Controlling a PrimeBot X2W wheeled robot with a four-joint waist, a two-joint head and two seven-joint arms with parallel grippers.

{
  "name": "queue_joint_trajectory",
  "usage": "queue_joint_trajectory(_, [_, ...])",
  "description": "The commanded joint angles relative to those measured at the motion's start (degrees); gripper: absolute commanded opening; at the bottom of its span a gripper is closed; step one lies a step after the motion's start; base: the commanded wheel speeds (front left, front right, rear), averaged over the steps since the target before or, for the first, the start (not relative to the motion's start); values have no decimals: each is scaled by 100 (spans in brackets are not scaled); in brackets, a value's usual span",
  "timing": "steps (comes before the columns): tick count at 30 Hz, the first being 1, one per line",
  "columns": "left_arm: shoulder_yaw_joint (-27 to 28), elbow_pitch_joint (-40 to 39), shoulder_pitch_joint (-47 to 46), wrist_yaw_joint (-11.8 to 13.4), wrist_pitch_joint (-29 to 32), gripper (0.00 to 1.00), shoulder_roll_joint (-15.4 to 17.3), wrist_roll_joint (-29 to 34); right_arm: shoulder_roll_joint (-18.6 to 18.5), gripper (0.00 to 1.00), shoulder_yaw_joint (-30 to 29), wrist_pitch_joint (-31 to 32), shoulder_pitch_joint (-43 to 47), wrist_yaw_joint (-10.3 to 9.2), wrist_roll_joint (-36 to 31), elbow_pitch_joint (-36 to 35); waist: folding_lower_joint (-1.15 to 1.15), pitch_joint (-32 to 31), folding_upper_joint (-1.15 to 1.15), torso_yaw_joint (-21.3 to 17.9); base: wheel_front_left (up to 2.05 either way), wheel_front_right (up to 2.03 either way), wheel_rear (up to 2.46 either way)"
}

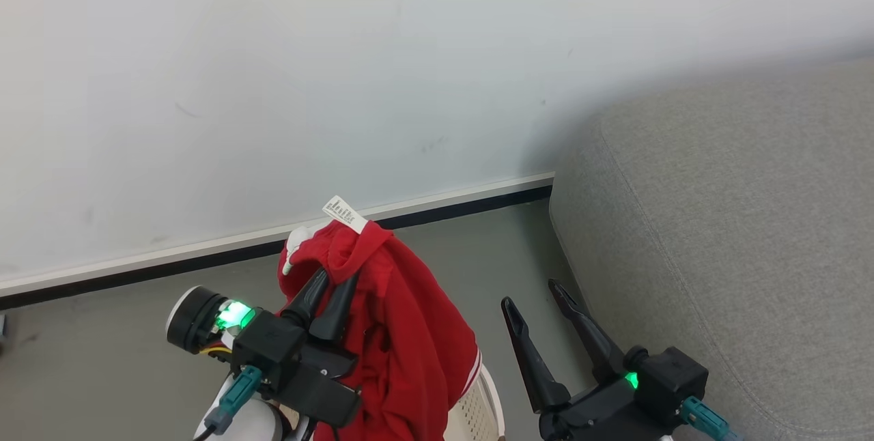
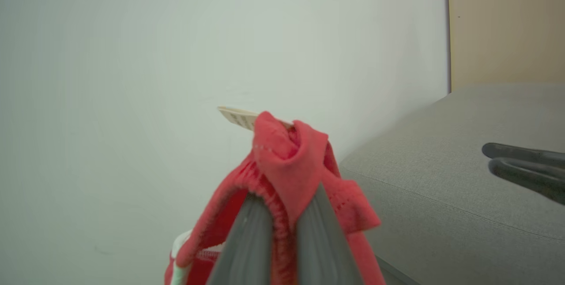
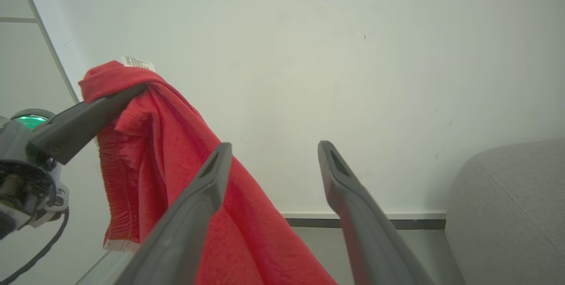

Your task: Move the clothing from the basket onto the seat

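Head view shows the bright red soft garment with white trim [image 1: 410,338] hanging lengthwise down from the left gripper [image 1: 338,278], whose fingers are clamped on a bunched fold near the white neck tag [image 1: 345,214], its lower part reaching down to the cream-white perforated plastic basket [image 1: 481,407]. The large light-grey woven sofa cushion [image 1: 737,222] lies to the robot's right of the garment, with the right gripper [image 1: 530,293], jaws spread wide and empty, standing between them, so the carry likely has to go rightward and over the cushion's rounded edge

Illegible small print on white neck tag [image 1: 345,214] of the clothing [image 1: 410,332]
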Motion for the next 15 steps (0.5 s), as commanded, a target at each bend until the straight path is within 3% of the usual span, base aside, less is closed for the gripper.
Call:
queue_joint_trajectory(1, [9, -53, 35, -22, -32, 0, -16, 30, -44, 100, 45, -8, -12, 4, 31, -14, 1, 2, 1, -29, 0, 0, 0])
queue_joint_trajectory(15, [-465, 73, -354, -345, -31, 0, -307, 201, -119, 100, 568, -8, -409, 4, -51, 150, 1, 122, 1, -49, 0, 0, 0])
